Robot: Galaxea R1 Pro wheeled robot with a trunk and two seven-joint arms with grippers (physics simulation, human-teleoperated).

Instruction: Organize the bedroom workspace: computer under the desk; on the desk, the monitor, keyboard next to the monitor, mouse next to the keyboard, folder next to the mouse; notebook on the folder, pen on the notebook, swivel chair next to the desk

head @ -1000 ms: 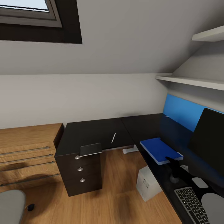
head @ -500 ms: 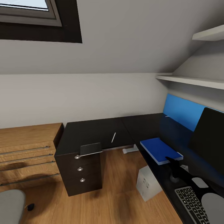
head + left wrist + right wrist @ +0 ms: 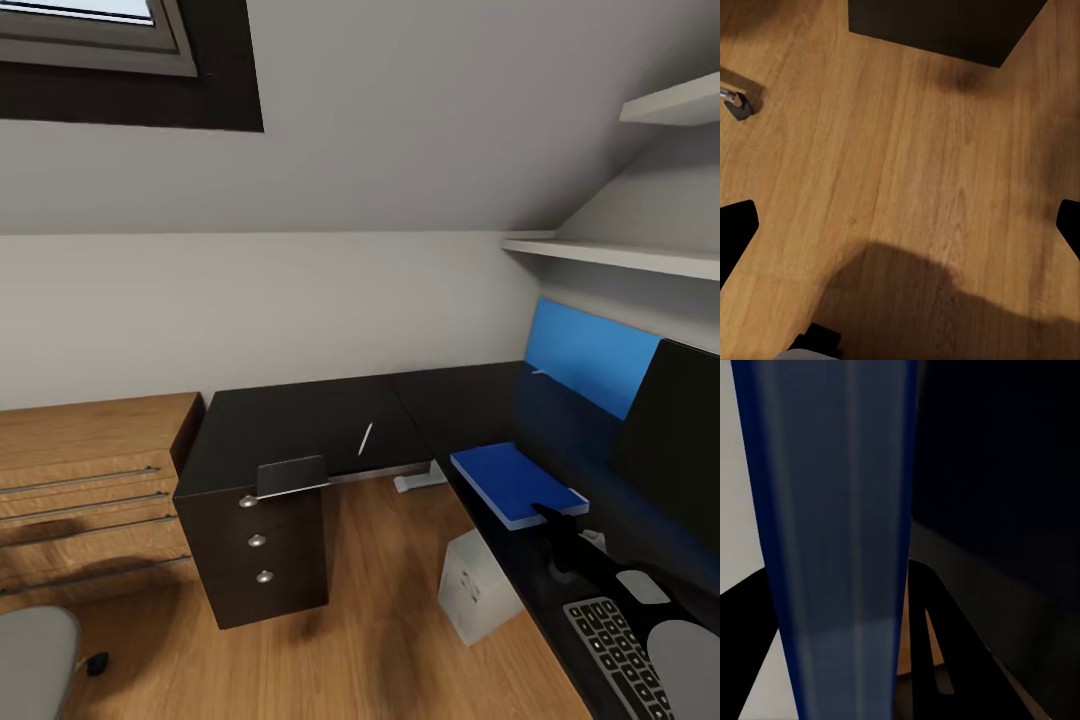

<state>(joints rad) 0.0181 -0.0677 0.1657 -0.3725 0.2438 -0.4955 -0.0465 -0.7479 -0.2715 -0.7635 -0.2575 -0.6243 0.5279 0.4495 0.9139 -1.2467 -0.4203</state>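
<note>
1. From my head camera, the far left shows the grey seat of the swivel chair at the lower corner, with one black castor beside it on the wooden floor.
2. My left claw points down at that floor; its two black fingertips sit at opposite edges of the wrist picture, spread wide with nothing between them. A chair castor and the corner of the black drawer unit show beyond it.
3. Behind the chair stands a low wooden chest of drawers against the grey wall, under a dark-framed skylight.
4. Next comes the desk, its glossy black top turning in an L. The greyish notebook lies at its front edge above the drawers, overhanging slightly; the pale pen lies just beyond it, apart.
5. The silver computer stands on the floor under the desk's right wing.
6. My right claw reaches up from the lower right and is pinched on the near edge of the blue folder, which is held above the desk; the right wrist camera shows that blue sheet running between its dark fingers.
7. Farther right sit the keyboard, the black monitor before the blue back panel, and white wall shelves above.
</note>
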